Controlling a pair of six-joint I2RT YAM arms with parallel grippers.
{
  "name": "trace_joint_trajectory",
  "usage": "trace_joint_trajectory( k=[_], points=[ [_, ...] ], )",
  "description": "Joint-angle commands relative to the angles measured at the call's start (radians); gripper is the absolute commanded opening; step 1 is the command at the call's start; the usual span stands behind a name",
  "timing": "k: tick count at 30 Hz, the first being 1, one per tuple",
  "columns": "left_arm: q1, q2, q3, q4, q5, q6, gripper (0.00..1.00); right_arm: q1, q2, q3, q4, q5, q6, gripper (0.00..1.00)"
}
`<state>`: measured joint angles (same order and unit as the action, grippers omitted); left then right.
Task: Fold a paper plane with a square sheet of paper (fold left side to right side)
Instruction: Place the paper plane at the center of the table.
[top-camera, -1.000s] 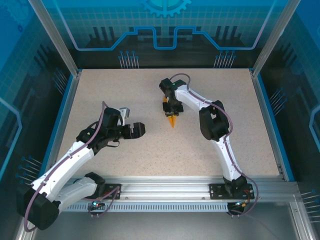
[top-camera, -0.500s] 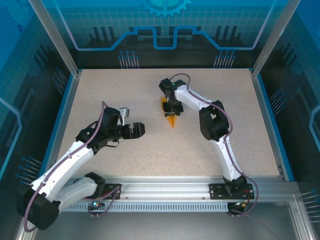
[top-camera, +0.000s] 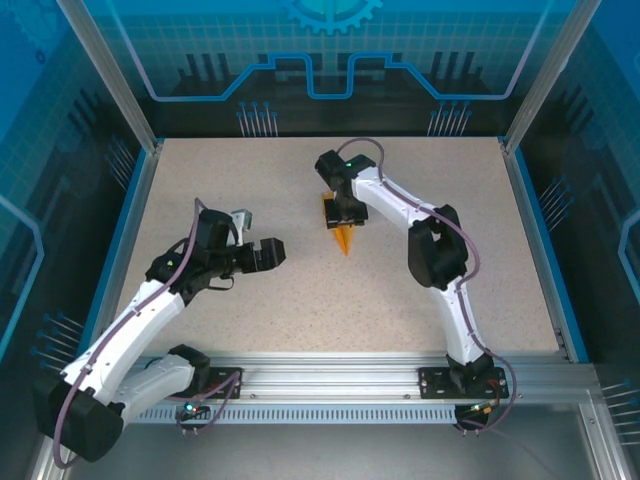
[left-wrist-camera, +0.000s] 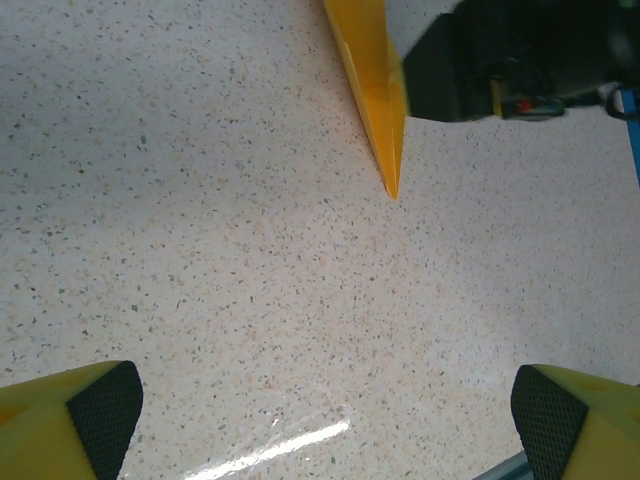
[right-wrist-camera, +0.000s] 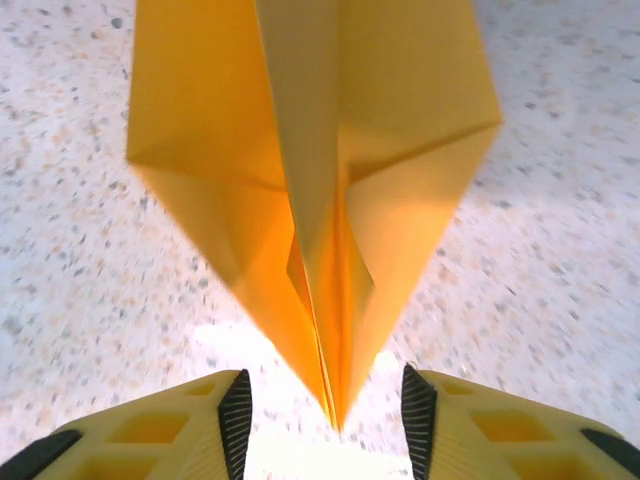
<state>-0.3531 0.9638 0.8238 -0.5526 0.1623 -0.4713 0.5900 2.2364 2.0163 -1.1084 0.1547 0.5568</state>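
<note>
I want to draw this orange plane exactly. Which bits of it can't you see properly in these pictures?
Top view: the right gripper covers part of the paper plane; its folds are too small to tell.
Left wrist view: the right arm and the top edge hide all but its pointed end.
Right wrist view: the top edge cuts off its far end; its outline is blurred.

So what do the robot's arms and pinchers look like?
The left arm and right arm are white tubes with chunky black joints and a thin purplish cable running alongside. The left gripper and right gripper have yellow fingers with black grippy pads.
</note>
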Motion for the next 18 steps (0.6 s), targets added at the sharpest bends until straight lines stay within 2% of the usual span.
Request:
trace_joint_trajectory(
  k=[1, 6, 11, 15, 18],
  points=[
    [0.043, -0.006, 0.012, 0.028, 0.055, -0.014, 0.99, 0.022, -0.155, -0.086, -0.008, 0.063, -0.007, 0.52],
    [0.098, -0.018, -0.018, 0.119, 0.028, -0.034, 0.99, 0.020, -0.416, -0.325, 0.123, 0.104, -0.050, 0.60],
    [0.115, -0.043, -0.058, 0.236, -0.145, -0.007, 0.99, -0.023, -0.667, -0.568, 0.231, 0.147, -0.119, 0.65],
    [0.116, -0.055, -0.118, 0.381, -0.285, 0.054, 0.99, -0.103, -0.858, -0.786, 0.345, 0.163, -0.161, 0.69],
    [0.117, -0.058, -0.188, 0.518, -0.379, 0.103, 0.99, -0.174, -0.995, -0.940, 0.449, 0.171, -0.187, 0.78]
  ],
)
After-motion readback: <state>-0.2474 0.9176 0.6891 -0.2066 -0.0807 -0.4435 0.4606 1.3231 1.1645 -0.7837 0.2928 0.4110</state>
